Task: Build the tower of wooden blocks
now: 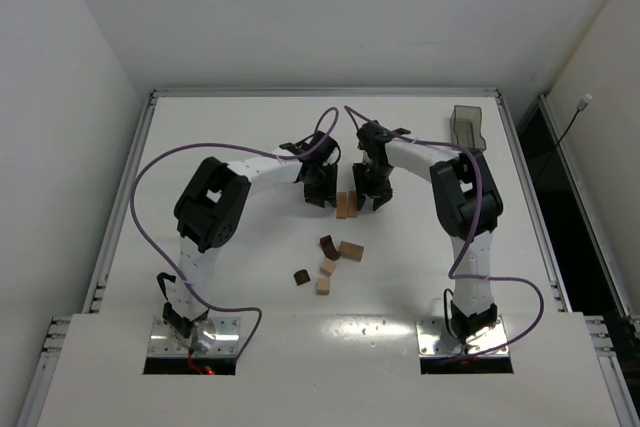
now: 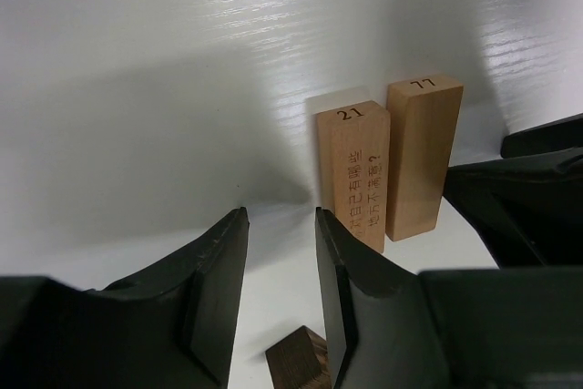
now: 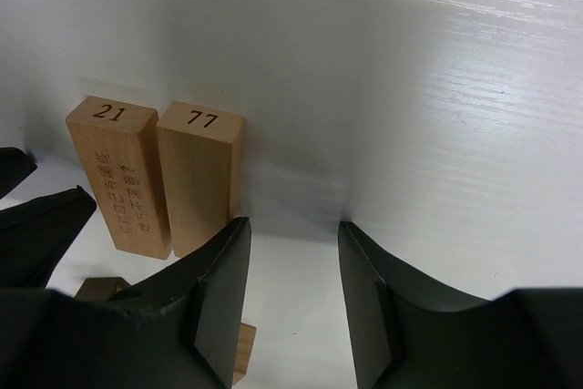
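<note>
The white desk (image 1: 200, 127) sat between pale walls, with a translucent grey bin (image 1: 467, 127) at its far right corner. From above, your left pincer (image 1: 318, 185) and right pincer (image 1: 376, 193) pointed down, one close on each side of two tan wood blocks (image 1: 346, 205) standing on end at mid-desk. Nearer the arm bases lay five loose pieces (image 1: 327, 266), tan and dark brown, scattered apart from that pair.

In the left wrist view, your left pincer (image 2: 280, 216) stood spread, with only bare desk between its fingers (image 2: 219, 289). Just beyond it, block 21 (image 2: 353, 175) and block 77 (image 2: 424, 157) stood upright side by side, their long faces meeting. Block 21 carried printed writing down its face. A dark brown block (image 2: 296, 362) showed at the bottom edge. The right pincer (image 2: 519, 198) loomed just beside block 77.

In the right wrist view, your right pincer (image 3: 293, 225) was spread too, gripping nothing. Block 77 (image 3: 200, 179) stood just left of it, with block 21 (image 3: 118, 175) beyond and the left pincer (image 3: 41, 225) at the left edge.
</note>
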### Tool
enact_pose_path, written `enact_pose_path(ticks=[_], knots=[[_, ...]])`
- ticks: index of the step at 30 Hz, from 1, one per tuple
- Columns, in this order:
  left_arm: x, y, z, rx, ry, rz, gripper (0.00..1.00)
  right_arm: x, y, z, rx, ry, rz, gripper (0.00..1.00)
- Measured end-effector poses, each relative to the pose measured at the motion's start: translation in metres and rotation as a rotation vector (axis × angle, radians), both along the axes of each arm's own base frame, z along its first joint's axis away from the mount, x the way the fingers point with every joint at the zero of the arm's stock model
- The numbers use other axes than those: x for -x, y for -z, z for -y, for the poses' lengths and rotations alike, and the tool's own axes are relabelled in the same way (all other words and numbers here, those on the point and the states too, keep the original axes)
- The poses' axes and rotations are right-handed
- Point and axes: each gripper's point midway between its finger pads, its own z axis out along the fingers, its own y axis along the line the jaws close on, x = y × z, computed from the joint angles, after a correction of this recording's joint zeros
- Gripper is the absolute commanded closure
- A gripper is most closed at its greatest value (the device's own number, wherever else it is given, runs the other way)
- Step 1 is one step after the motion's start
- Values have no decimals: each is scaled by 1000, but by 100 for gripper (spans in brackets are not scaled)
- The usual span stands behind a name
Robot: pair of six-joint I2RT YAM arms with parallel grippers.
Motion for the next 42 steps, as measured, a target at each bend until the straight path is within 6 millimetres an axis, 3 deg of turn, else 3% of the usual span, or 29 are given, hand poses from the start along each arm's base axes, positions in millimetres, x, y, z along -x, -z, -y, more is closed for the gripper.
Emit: enact_pose_path(ticks=[5,10,17,42], knots=[[0,0,0,1,1,-1,67,0,0,0,-1,-1,0,59],[0,0,1,2,2,-2,67,0,-1,-3,-10,-5,0,51],[0,0,-4,-21,-2,-8,55,2,-1,-3,-9,-7,-7,44],[-1,0,-8,-26,-17,9,51,3,1,-1,53,-29,-49,44]])
